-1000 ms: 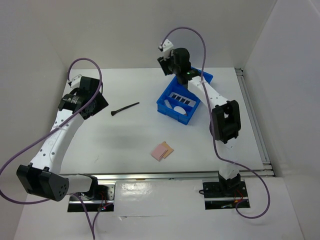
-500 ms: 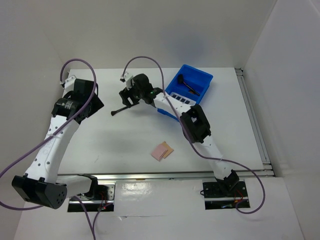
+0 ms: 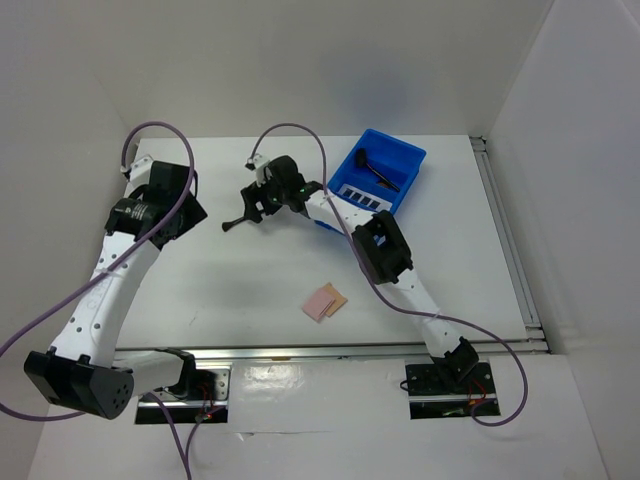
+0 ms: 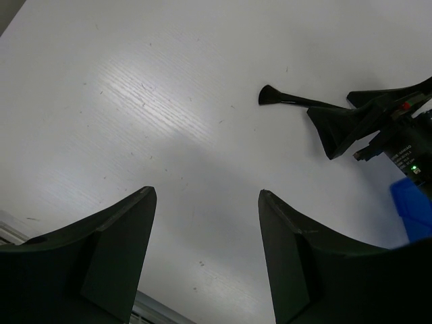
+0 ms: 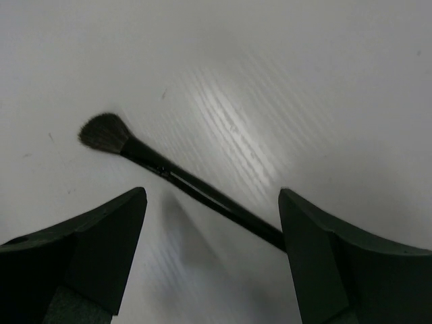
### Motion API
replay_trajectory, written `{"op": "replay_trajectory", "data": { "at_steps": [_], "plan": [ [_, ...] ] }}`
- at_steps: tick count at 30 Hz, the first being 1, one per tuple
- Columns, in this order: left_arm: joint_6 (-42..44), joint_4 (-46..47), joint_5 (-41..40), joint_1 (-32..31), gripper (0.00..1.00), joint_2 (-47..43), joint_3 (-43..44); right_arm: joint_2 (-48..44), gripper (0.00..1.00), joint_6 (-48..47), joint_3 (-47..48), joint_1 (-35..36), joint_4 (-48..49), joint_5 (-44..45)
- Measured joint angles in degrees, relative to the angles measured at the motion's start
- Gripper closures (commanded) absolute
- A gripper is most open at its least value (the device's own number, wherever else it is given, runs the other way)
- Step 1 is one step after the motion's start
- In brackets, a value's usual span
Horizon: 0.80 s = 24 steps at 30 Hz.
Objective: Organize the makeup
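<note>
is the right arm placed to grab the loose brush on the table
Probably yes: the right gripper hangs open directly over the brush, whose handle crosses the gap between its jaws, and nothing lies over it or in the way.

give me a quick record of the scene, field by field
right tool: open over the loose brush on the table, not gripping
left tool: open, holding nothing
blue tray: holds a second brush and the palette
pads: on the table, outside the tray
</note>
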Motion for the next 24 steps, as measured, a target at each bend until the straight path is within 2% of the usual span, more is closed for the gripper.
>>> {"op": "replay_trajectory", "data": {
  "at_steps": [6,12,16,18,23,24],
  "plan": [
    [0.02,0.02,0.0,0.0,0.25,-0.17,-1.07,-1.18,0.13,0.63,-2.91,-0.2,-2.23,-6.05],
    [0.02,0.02,0.0,0.0,0.25,-0.63,-1.07,-4.42,0.21,-0.33,-7.91,-0.33,-3.02,-7.76],
    [0.02,0.13,0.04,0.0,0.25,-1.14,-1.4,-6.14,0.31,-2.89,-9.62,0.33,-5.03,-2.89],
    [0.07,0.2,0.09,0.0,0.25,-1.14,-1.42,-6.73,0.42,-4.74,-10.23,1.16,-5.51,0.76],
    [0.11,0.24,0.13,0.0,0.25,-1.14,-1.42,-9.35,0.57,-8.85,-14.64,3.74,-5.31,9.55],
    [0.11,0.24,0.13,0.0,0.25,-1.14,-1.42,-10.1,0.63,-9.62,-15.8,4.35,-5.38,10.82]
  ]
}}
